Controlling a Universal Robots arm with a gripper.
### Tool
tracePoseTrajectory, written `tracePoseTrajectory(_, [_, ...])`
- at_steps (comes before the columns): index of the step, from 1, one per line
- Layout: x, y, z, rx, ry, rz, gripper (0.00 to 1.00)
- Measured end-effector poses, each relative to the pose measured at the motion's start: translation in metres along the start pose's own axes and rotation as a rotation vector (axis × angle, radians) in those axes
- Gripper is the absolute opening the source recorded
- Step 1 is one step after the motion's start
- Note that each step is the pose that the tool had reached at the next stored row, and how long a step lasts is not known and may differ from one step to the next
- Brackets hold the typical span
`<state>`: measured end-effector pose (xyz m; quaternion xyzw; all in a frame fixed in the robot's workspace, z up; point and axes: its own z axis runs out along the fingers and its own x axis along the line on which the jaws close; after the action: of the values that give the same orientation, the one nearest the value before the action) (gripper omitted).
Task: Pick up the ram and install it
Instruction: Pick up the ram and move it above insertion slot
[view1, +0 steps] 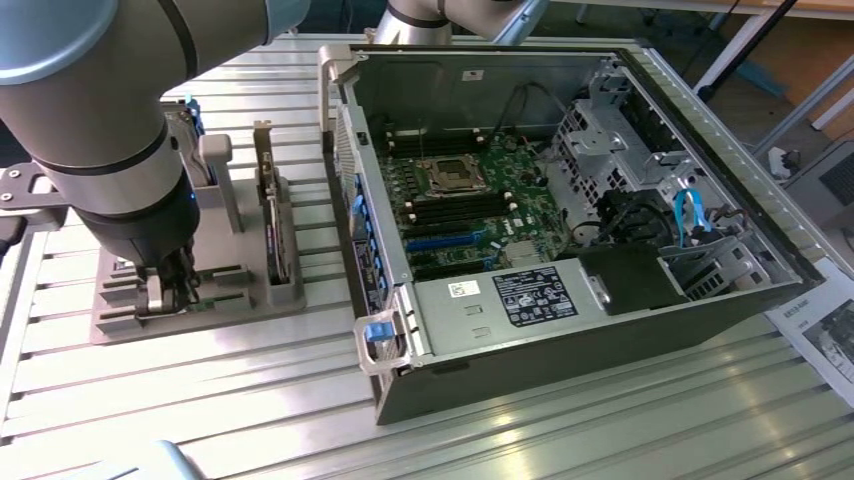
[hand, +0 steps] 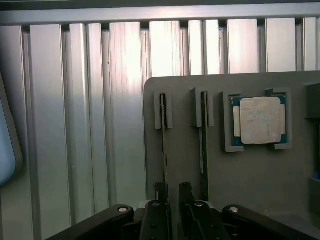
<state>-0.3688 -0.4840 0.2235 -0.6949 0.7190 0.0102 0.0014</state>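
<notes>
Standing on edge in the grey holder (hand: 250, 175), the ram (hand: 163, 135) reaches just ahead of the claw (hand: 173, 190) (fingers spread, released); a second stick (hand: 203, 145) lies beside it, a CPU chip (hand: 260, 120) farther off.

Open computer case (view1: 534, 375) on slatted metal table (view1: 240, 400); CPU chip (hand: 261, 120) seated in gray holder (hand: 250, 172).

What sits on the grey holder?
Two ram sticks on edge, a CPU, an upright card. The claw covers one end of each stick.
</notes>
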Motion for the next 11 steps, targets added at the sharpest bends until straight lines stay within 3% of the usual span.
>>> tracePoseTrajectory(11, [0.0017, -0.0002, 0.0074, -0.0002, 0.0002, 0.0, 0.24])
